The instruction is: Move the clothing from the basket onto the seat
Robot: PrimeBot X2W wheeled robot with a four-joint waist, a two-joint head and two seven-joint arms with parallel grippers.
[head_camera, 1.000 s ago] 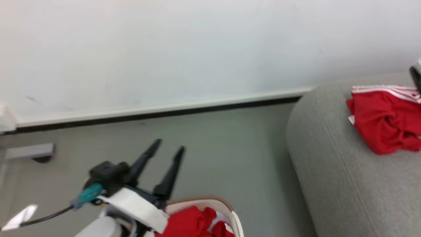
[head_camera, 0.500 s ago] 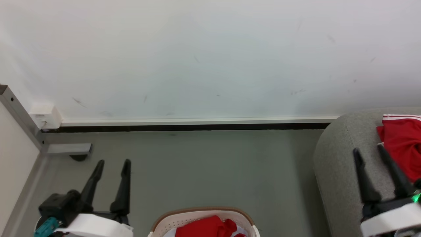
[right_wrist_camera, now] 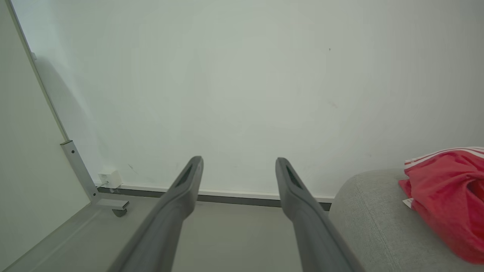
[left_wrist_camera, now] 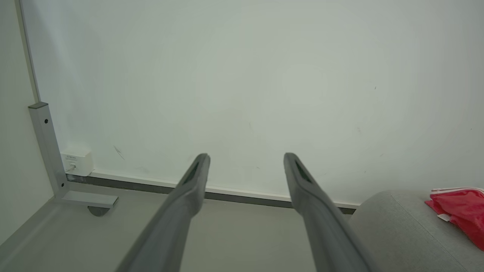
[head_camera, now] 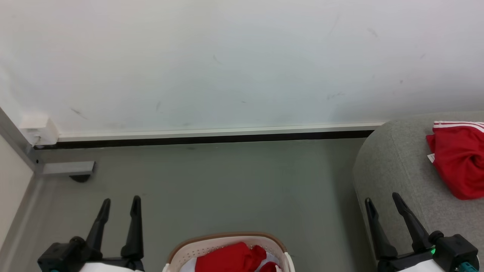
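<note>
Here the left gripper (head_camera: 121, 199), jaws parted and empty, stands left of the rounded cream-white perforated plastic basket (head_camera: 227, 237) with a brown rim, where bright red clothing (head_camera: 227, 258) lies bunched. Rightward, the right gripper (head_camera: 382, 197), jaws likewise parted and empty, sits by the edge of the large light grey woven-fabric seat (head_camera: 393, 162), on which a crumpled red garment (head_camera: 457, 166) with white stripes and a white label rests.
</note>
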